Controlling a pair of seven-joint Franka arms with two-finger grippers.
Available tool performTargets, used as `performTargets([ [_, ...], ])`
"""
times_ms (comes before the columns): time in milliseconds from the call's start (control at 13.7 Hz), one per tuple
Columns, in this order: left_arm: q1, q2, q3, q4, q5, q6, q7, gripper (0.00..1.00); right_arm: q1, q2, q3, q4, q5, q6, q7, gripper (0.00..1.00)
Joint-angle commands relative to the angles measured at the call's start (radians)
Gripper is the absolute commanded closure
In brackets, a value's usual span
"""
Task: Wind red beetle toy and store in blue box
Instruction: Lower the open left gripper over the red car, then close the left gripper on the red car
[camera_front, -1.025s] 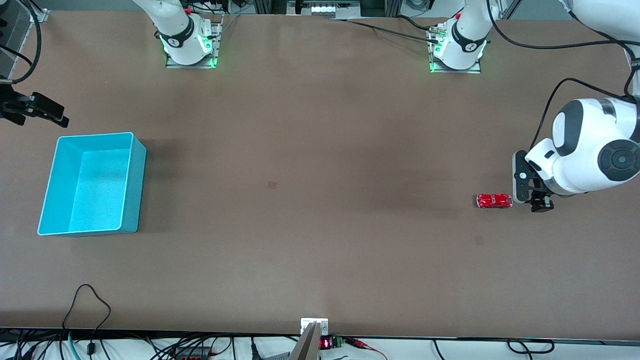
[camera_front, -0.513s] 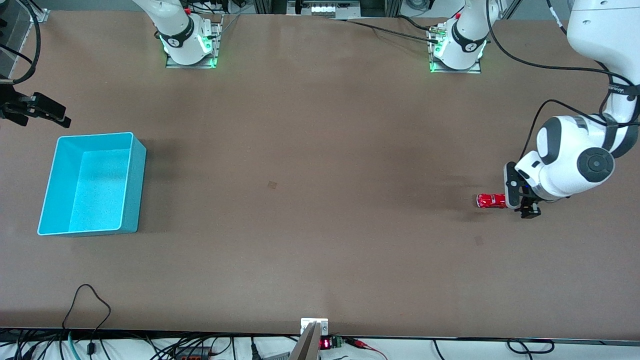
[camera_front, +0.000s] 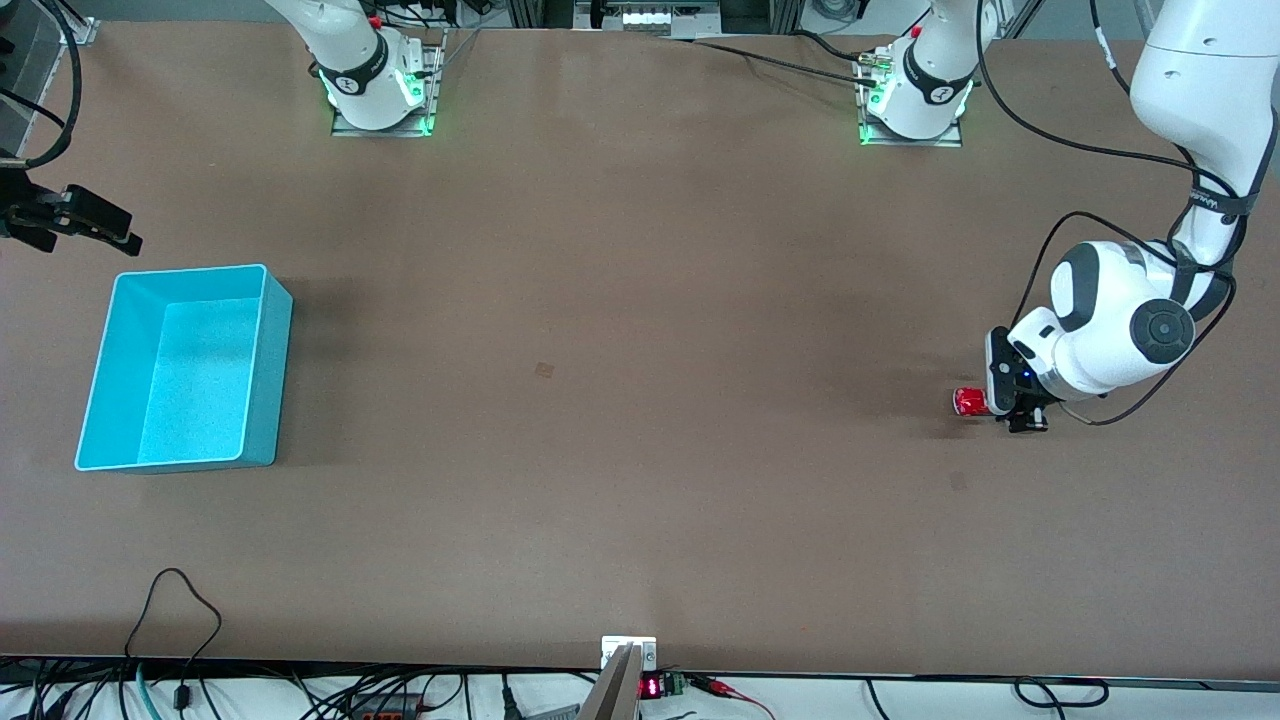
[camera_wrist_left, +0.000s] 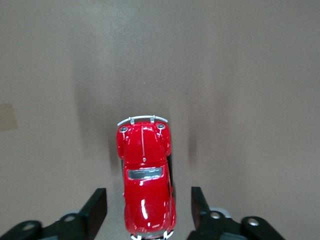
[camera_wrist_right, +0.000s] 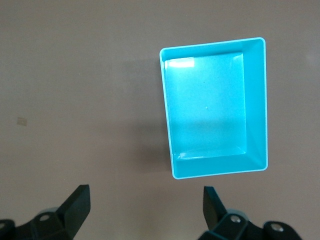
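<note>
The red beetle toy (camera_front: 967, 402) sits on the brown table near the left arm's end. My left gripper (camera_front: 1012, 402) is down over it and covers most of it in the front view. In the left wrist view the toy (camera_wrist_left: 144, 170) lies between my open fingers (camera_wrist_left: 95, 208), which straddle its end with gaps on both sides. The blue box (camera_front: 266, 300) stands empty at the right arm's end. My right gripper (camera_front: 95, 225) waits above the table beside the box. It is open and empty in the right wrist view (camera_wrist_right: 145, 202), where the box (camera_wrist_right: 207, 105) shows below.
A small dark patch (camera_front: 544, 370) marks the middle of the table. Another faint patch (camera_front: 958, 481) lies nearer the front camera than the toy. A loose black cable (camera_front: 180, 600) loops on the table's near edge. The arm bases (camera_front: 380, 85) stand along the top edge.
My left gripper has moved toward the right arm's end and over the red beetle toy, so its fingers now straddle it. The toy, the box and the right arm have not moved.
</note>
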Motion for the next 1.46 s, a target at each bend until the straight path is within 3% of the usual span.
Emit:
performTargets([
  [0,0.032,0.005,-0.034,-0.008,-0.003,0.027,0.058,0.42,-0.002,-0.002,0.001,0.006,0.014,0.0,0.005,0.0],
  [146,0.029,0.005,-0.034,-0.007,-0.003,0.029,0.067,0.59,-0.002,-0.002,0.001,0.006,0.014,0.0,0.005,0.0],
  [366,0.029,0.005,-0.034,-0.007,-0.003,0.027,0.067,0.74,-0.002,0.0,0.001,0.004,0.014,-0.002,0.005,0.0],
  [806,0.033,0.016,-0.034,-0.004,-0.003,0.027,0.069,0.75,-0.002,0.006,0.001,0.004,0.014,-0.002,0.005,0.0],
  [1392,0.15,0.063,-0.029,0.045,0.012,0.022,0.224,0.76,0.001,0.009,0.001,0.004,0.002,0.007,0.005,0.0],
])
